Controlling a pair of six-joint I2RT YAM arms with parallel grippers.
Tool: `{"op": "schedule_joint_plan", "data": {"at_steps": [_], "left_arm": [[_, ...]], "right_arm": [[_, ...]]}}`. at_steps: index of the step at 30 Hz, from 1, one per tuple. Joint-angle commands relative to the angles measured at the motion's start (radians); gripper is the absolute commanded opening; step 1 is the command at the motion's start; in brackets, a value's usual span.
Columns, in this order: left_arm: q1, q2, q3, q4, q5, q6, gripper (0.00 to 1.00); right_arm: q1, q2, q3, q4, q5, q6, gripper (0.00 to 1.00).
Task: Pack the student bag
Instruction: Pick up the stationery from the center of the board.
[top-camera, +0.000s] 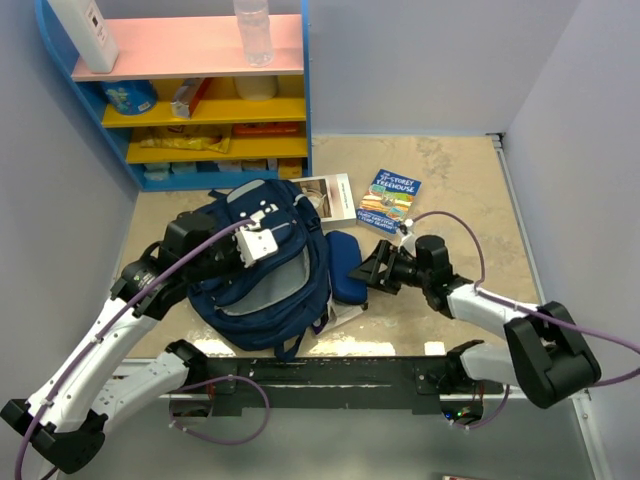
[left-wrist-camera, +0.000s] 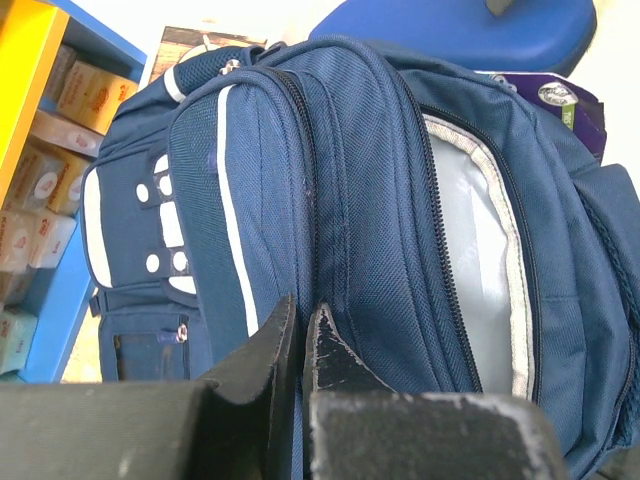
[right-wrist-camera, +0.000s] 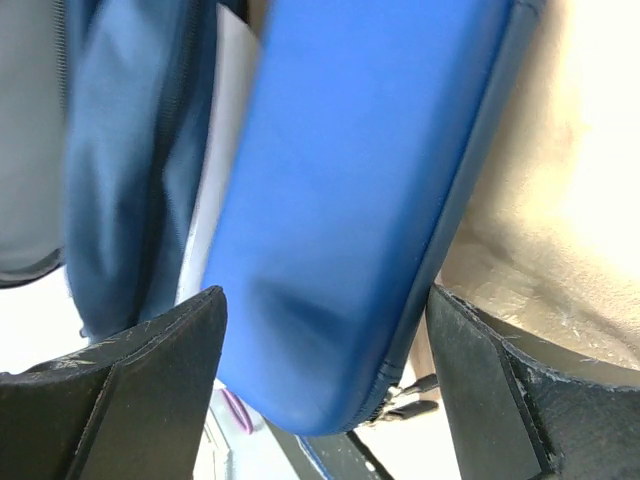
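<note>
Right now the left gripper (left-wrist-camera: 303, 322) is pressed shut. Its two black fingers (left-wrist-camera: 262, 358) sit side by side with only a sliver between them, tips against the dark fabric of the backpack (top-camera: 262, 290) next to a light stripe. Whether any cloth is pinched between them I cannot tell. The backpack lies flat on the left half of the table (top-camera: 470, 190), close to the near edge, with its main zip open and pale grey lining showing inside. The right gripper (right-wrist-camera: 325, 300) stands wide, one finger on each side of the zip-pull end of a blue pencil case (right-wrist-camera: 370, 170). The pencil case lies on the table just beside the backpack's right side. It fills most of the gap between the fingers, but firm contact is not clear. A book (top-camera: 389, 196) lies beyond, towards the far edge, and a shelf (top-camera: 306, 90) stands in the far left corner.
</note>
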Motion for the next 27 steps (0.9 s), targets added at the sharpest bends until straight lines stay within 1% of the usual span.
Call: {"op": "schedule_joint_plan", "data": {"at_steps": [1, 2, 4, 5, 8, 10, 12, 15, 17, 18, 20, 21, 23, 26, 27], "left_arm": [[0.003, -0.017, 0.022, 0.143, 0.033, 0.023, 0.0], [0.005, -0.017, 0.025, 0.141, 0.034, 0.023, 0.0], [0.003, -0.014, 0.033, 0.135, 0.034, 0.023, 0.0], [0.003, -0.013, 0.036, 0.132, 0.034, 0.025, 0.0], [0.003, -0.008, 0.047, 0.126, 0.034, 0.028, 0.0], [0.003, -0.005, 0.053, 0.123, 0.036, 0.028, 0.0], [0.003, -0.005, 0.053, 0.121, 0.036, 0.028, 0.0], [0.005, 0.0, 0.056, 0.118, 0.037, 0.029, 0.0], [0.005, 0.003, 0.058, 0.118, 0.039, 0.029, 0.0], [0.005, 0.004, 0.059, 0.118, 0.039, 0.029, 0.0], [0.005, 0.009, 0.061, 0.12, 0.044, 0.029, 0.0], [0.005, 0.01, 0.062, 0.123, 0.045, 0.029, 0.0], [0.005, 0.012, 0.065, 0.126, 0.047, 0.026, 0.0], [0.005, 0.01, 0.068, 0.124, 0.042, 0.028, 0.0], [0.005, 0.01, 0.068, 0.12, 0.039, 0.028, 0.0]], "right_arm": [[0.02, 0.113, -0.081, 0.277, -0.018, 0.097, 0.82], [0.021, 0.144, -0.113, 0.323, -0.018, 0.11, 0.82], [0.023, 0.212, -0.132, 0.408, 0.0, 0.111, 0.82], [0.023, 0.28, -0.149, 0.437, 0.004, 0.116, 0.82], [0.024, 0.38, -0.164, 0.549, 0.008, 0.133, 0.81], [0.026, 0.403, -0.173, 0.633, 0.014, 0.154, 0.8], [0.026, 0.393, -0.17, 0.664, 0.021, 0.169, 0.79], [0.027, 0.312, -0.172, 0.655, 0.054, 0.177, 0.78], [0.026, 0.254, -0.163, 0.618, 0.067, 0.173, 0.77], [0.026, 0.197, -0.16, 0.583, 0.071, 0.171, 0.73], [0.027, 0.137, -0.141, 0.531, 0.083, 0.157, 0.65], [0.026, 0.087, -0.131, 0.462, 0.099, 0.151, 0.56], [0.026, 0.051, -0.115, 0.42, 0.103, 0.137, 0.52], [0.027, 0.009, -0.111, 0.387, 0.11, 0.134, 0.5], [0.027, 0.005, -0.109, 0.365, 0.11, 0.133, 0.47]]}}
